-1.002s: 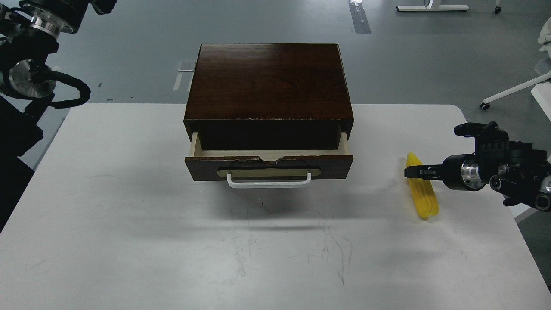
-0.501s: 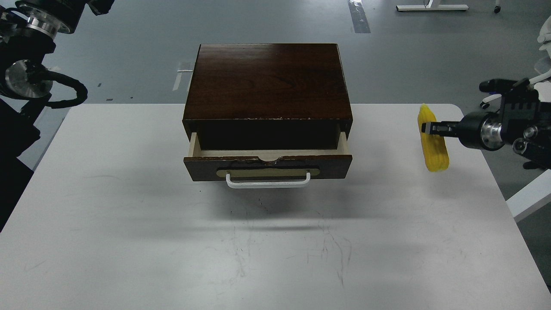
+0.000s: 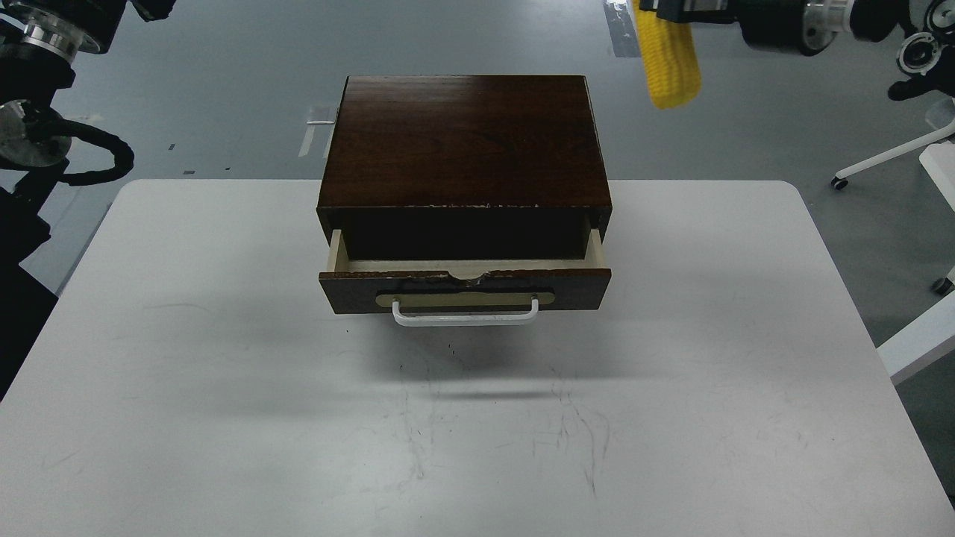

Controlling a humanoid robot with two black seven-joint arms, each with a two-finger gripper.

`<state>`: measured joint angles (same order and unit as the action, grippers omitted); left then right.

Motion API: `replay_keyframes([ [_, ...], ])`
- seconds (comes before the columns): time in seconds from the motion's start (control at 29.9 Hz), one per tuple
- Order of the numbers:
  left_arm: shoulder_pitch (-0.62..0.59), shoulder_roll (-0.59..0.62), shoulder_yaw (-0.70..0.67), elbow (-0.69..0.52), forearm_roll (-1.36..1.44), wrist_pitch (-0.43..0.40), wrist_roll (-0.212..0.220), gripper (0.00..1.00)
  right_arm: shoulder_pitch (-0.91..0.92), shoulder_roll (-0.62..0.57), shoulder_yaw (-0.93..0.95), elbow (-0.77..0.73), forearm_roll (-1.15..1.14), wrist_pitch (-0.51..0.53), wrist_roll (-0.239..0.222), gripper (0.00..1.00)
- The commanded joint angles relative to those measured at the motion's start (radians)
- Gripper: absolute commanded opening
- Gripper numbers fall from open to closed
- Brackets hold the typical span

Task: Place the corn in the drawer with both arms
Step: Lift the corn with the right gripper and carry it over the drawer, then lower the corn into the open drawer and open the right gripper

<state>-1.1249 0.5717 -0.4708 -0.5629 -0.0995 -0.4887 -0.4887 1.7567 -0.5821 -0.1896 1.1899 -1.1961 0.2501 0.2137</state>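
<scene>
The dark brown wooden box (image 3: 462,142) stands at the table's back middle. Its drawer (image 3: 464,287) is pulled partly open, showing pale inner sides, a chipped top edge and a white bar handle (image 3: 464,313). My right gripper (image 3: 660,11) is at the top edge of the view, shut on the yellow corn (image 3: 670,63), which hangs blurred high above the box's back right corner. My left arm (image 3: 37,89) shows only as joints and cables at the top left; its gripper is out of view.
The white table (image 3: 224,388) carries only the box. Beyond it is grey floor with tape marks (image 3: 625,33), and white chair legs (image 3: 888,156) at the far right.
My right gripper has lifted the corn off the table at the right and carried it up and to the left, now high above the box's back right. The left arm has shifted slightly up.
</scene>
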Motion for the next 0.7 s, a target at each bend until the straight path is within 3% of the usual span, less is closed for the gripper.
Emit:
replay_keyframes([
  [0.0,0.0,0.004,0.0,0.0,0.0,0.0,0.0,0.98,0.014,0.062,-0.001,0.045,-0.192,0.0,0.001,0.0],
  [0.33,0.002,0.033,-0.003,0.0,0.001,0.0,0.0,0.98,0.014,0.251,-0.011,0.048,-0.574,0.0,0.116,0.0],
  [0.6,0.002,0.033,-0.006,0.0,0.0,0.0,0.0,0.98,0.009,0.303,-0.062,0.054,-0.683,0.001,0.136,0.0],
  [0.67,0.002,0.034,-0.006,0.0,0.0,0.0,0.0,0.98,0.0,0.304,-0.079,0.062,-0.688,0.001,0.159,0.0],
])
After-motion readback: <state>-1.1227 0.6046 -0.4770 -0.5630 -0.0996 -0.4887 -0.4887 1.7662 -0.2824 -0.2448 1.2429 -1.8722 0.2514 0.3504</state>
